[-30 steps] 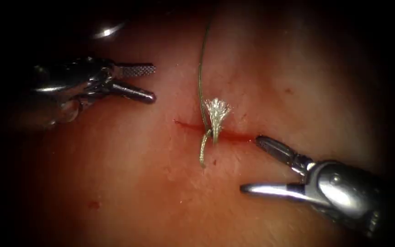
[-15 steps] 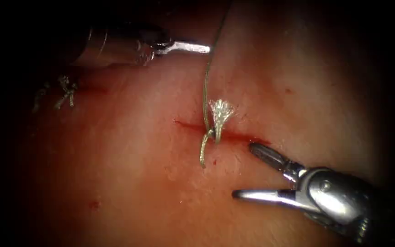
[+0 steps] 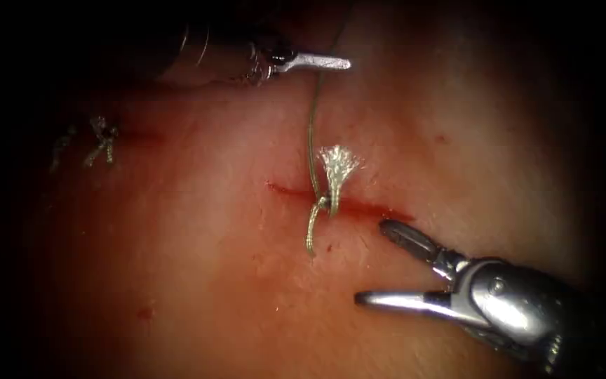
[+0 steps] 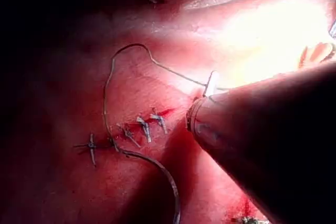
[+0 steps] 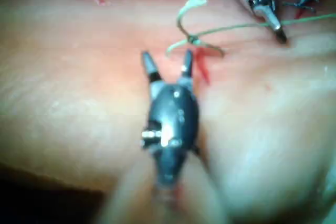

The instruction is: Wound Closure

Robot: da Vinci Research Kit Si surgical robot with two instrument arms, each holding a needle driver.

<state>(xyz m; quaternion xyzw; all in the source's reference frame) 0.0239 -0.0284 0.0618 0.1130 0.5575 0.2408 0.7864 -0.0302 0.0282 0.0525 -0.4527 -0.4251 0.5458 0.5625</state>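
Right claw [image 3: 376, 263] wide open, empty | left claw [image 3: 338, 63] closed at thread [image 3: 311, 133]

Glossy metal right hand [image 3: 380, 263] — moist, glistening tissue [image 3: 198, 281].

The endoscope looks down on the tissue [image 3: 198, 281] from above and in front, near enough that the cut [image 3: 345, 203] lies in the middle and my two tools enter from the sides: my left tool [image 3: 317, 63] from the far left, my right tool [image 3: 380, 263] from the near right. The camera on my left wrist looks along my shaft, very close to the tissue. The camera on my right wrist looks along its shaft at my right tool and, beyond it, at the same knotted thread [image 5: 191, 35] that the endoscope sees on the cut.
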